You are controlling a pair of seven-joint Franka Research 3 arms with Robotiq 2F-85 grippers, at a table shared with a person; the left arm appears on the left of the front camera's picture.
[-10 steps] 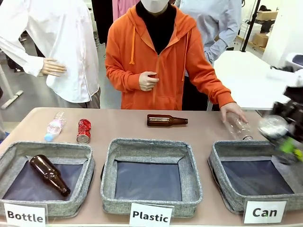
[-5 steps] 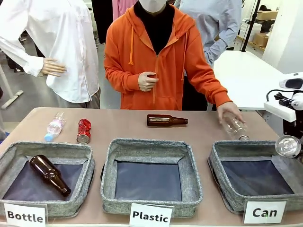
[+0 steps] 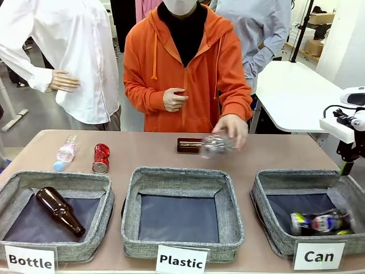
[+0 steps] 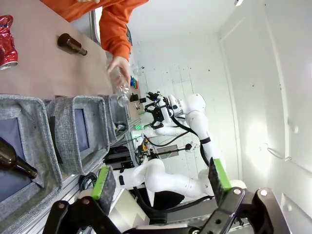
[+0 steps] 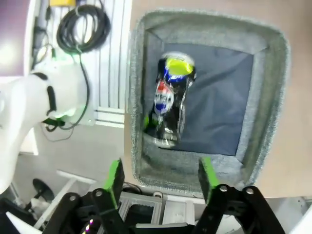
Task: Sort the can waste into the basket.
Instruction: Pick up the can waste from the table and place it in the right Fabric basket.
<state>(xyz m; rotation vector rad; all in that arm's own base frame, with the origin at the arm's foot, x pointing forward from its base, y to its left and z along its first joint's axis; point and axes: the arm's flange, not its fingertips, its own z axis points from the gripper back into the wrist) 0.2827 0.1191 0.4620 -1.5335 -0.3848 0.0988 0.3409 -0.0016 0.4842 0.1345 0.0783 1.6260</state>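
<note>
The black Pepsi can (image 3: pixel 318 222) lies on its side in the grey "Can" basket (image 3: pixel 261 197) at the right. The right wrist view looks down at this can (image 5: pixel 168 100) inside the basket (image 5: pixel 273 92). My right gripper (image 5: pixel 160 176) hangs open above it, holding nothing. From the front, the right gripper (image 3: pixel 345 165) is at the picture's right edge, above the basket's far right corner. The red crushed can (image 3: pixel 101 158) lies on the table at the back left, and appears again as the red can (image 4: pixel 6 41) past my open left gripper (image 4: pixel 161 178).
A person's hand holds a clear plastic bottle (image 3: pixel 215 145) over a brown bottle (image 3: pixel 188 145) at the back middle. Another clear bottle (image 3: pixel 65 153) lies beside the red can. The "Bottle" basket (image 3: pixel 11 188) holds a brown bottle (image 3: pixel 60 211). The "Plastic" basket (image 3: pixel 131 194) stands between.
The Pepsi can left my right gripper and now lies in the "Can" basket. The right gripper drew back. The person's hand carried the clear bottle from the right to the middle.
</note>
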